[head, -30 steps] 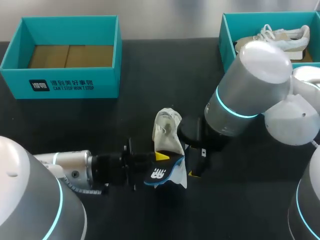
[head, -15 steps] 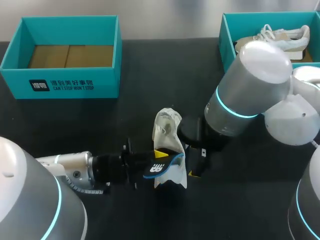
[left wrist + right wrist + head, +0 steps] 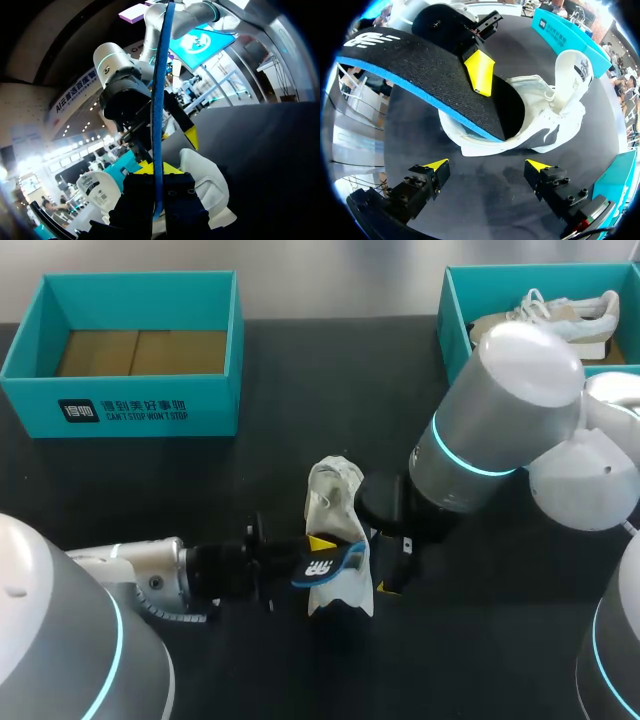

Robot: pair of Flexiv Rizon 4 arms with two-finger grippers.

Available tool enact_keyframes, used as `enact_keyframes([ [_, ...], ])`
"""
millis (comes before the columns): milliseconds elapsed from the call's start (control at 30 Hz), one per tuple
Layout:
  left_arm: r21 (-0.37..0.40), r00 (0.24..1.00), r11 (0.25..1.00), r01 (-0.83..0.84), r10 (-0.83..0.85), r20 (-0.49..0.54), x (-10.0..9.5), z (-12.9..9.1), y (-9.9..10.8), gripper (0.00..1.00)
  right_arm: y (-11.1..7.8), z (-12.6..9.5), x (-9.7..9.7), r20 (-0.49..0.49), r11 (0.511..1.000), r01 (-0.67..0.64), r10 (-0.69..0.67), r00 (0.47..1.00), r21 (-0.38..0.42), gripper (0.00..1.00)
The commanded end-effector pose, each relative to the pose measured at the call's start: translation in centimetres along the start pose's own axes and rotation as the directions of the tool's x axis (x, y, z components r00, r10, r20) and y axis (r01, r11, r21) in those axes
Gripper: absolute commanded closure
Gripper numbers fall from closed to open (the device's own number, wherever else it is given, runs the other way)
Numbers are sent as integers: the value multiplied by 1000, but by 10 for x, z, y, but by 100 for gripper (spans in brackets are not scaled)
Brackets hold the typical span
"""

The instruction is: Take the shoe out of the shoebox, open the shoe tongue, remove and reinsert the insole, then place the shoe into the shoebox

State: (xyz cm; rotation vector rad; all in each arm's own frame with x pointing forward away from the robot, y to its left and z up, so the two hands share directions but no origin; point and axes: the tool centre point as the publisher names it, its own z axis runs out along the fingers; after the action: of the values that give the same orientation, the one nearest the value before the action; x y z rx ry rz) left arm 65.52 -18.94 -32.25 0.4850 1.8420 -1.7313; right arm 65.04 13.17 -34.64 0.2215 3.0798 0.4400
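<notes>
I have the insole (image 3: 445,80) pinched in my left gripper (image 3: 157,170), both yellow tips pressed on it from 2 sides; it stands nearly on edge above the shoe (image 3: 333,502), and in the right wrist view 1 end of it dips into the shoe's opening; the shoe itself lies on the black table (image 3: 300,370), out of any box. My right gripper (image 3: 487,165) sits just beside the shoe on its right, fingers spread wide and holding nothing; neither tip touches the shoe. Against 1 second ago the insole has barely turned; then its broad face with the white mark lay open to the head camera and hung low over the shoe's near end; at present it still shows that face and sits a little closer over the shoe. The left arm has shifted slightly with it; the right arm and the shoe have not shifted. An empty teal shoebox (image 3: 140,405) stands well beyond the shoe to its left; a second box (image 3: 455,335), well beyond it to the right, holds another shoe (image 3: 560,315).
</notes>
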Motion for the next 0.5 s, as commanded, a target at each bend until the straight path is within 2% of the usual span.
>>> enact_keyframes([
  [33, -13, 1000, 1000, -11, 11, -25, -2, 6, 7, 100, 0, 1, 1, 1, 1000, 0, 0, 1000, 1, 0],
  [333, -1, 995, 997, -73, 73, -75, -3, 12, 17, 100, 0, 1, 1, 1, 1000, 0, 0, 1000, 1, 0],
  [500, -39, 994, 996, -77, 74, -79, -2, 11, 19, 100, 0, 1, 1, 1, 1000, 0, 0, 1000, 1, 0],
])
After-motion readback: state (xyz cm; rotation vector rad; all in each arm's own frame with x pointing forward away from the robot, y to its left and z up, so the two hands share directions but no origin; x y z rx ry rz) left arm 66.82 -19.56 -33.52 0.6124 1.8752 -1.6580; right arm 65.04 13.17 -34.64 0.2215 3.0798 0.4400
